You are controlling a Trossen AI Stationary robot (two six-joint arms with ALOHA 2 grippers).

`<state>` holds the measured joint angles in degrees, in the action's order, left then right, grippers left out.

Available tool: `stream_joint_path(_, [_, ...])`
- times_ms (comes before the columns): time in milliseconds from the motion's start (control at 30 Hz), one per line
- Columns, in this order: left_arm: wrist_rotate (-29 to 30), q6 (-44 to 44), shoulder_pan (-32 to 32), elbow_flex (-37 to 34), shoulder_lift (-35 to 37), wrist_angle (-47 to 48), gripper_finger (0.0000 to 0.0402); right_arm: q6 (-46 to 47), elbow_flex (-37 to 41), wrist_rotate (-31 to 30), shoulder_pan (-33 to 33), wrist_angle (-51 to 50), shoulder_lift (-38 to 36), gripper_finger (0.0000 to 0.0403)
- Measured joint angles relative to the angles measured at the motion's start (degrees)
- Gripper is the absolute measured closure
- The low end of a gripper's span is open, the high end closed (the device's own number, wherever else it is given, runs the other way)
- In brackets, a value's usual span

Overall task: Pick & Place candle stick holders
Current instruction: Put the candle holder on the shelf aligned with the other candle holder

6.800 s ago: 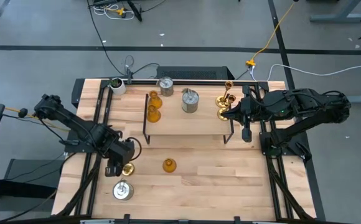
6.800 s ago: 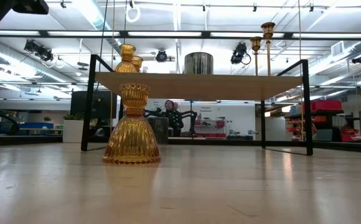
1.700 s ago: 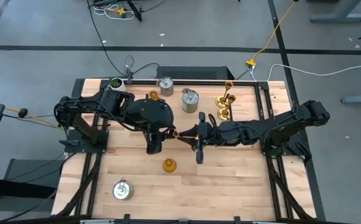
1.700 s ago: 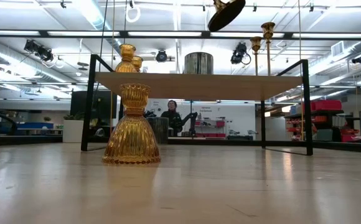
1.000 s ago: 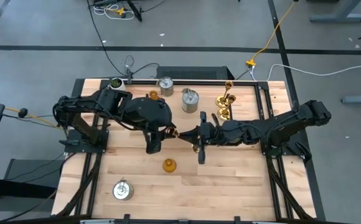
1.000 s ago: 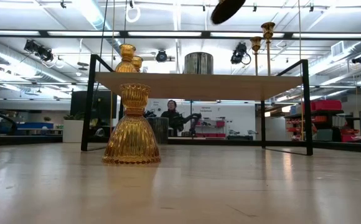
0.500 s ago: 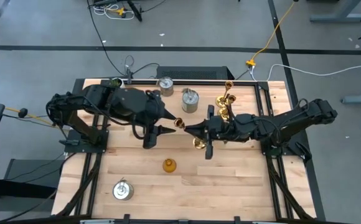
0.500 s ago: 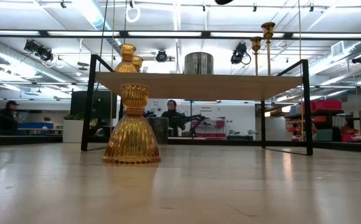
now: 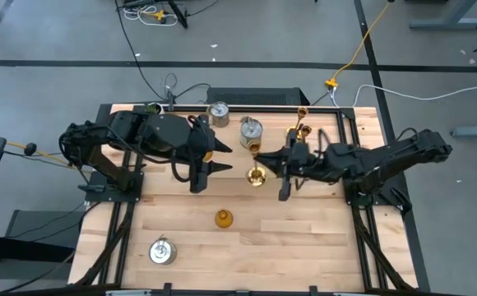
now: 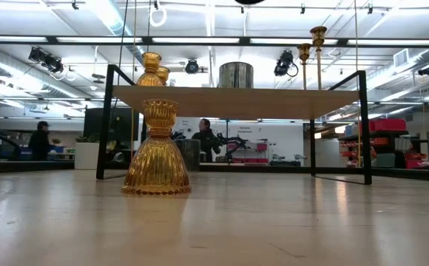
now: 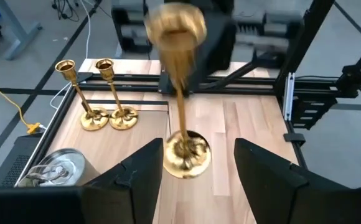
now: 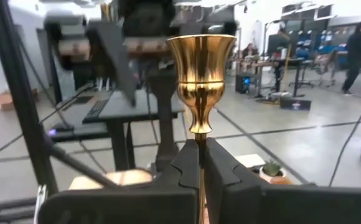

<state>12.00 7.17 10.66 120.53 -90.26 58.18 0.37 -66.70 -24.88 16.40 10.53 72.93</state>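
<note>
My right gripper (image 9: pixel 268 168) is shut on a gold candle stick holder (image 9: pixel 256 174) above the wooden rack (image 10: pixel 237 100). In the left wrist view this holder (image 11: pixel 182 99) stands upright. My left gripper (image 9: pixel 208 171) is open just to its left, its fingers (image 11: pixel 144 180) apart and touching nothing. An amber holder (image 9: pixel 223 218) stands on its base on the table in front of the rack. Two gold holders (image 9: pixel 298 131) and a silver can holder (image 9: pixel 251 131) stand on the rack's shelf. Amber holders (image 10: pixel 152 66) stand at the shelf's left. My right gripper pinches the gold holder's thin stem (image 12: pixel 200 138) between its two fingers, just below the cup (image 12: pixel 201 56). The fingers reach in level from the table's right and lie across the stem. The holder stands upright, its flared base (image 11: pixel 187 155) lifted clear of the shelf.
A silver can holder (image 9: pixel 162 251) stands near the table's front left, another (image 9: pixel 219 111) behind the rack. A whitish cup (image 9: pixel 151 108) sits at the far left corner. The rack's black wire sides (image 10: pixel 105 122) flank the shelf. People move in the room beyond.
My left gripper has let go of the gold holder, having moved up and toward the table's middle. My right gripper has moved toward the table's left and taken the holder, and the holder has turned from tilted to upright.
</note>
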Motion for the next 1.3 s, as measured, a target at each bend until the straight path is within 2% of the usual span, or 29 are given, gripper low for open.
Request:
stream_joint_path(367, [0.7,-0.1,0.0,0.0,0.0,-0.2,0.0195,-2.8,0.0,-5.8,0.4,-4.2,-8.6,0.0400])
stream_joint_path(567, [1.4,-0.3,0.0,0.0,0.1,-0.7,0.0195,0.3,0.0,-7.8,1.0,-9.8,-11.5,0.0401])
stream_joint_path(767, [1.5,-1.5,-0.4,0.0,1.0,-0.6,0.0195,-4.1,0.0,-11.1,2.9,-10.4,-12.9,0.0402])
stream_joint_path(1100, [1.8,-2.4,-2.4,0.0,1.2,-0.6,0.0195,-4.0,0.0,-12.1,3.2,-15.3,-13.6,0.0402])
stream_joint_path(1300, [1.8,-3.4,-2.8,0.0,1.2,-0.6,0.0195,-3.9,0.0,-10.4,3.2,-16.6,-13.6,0.0402])
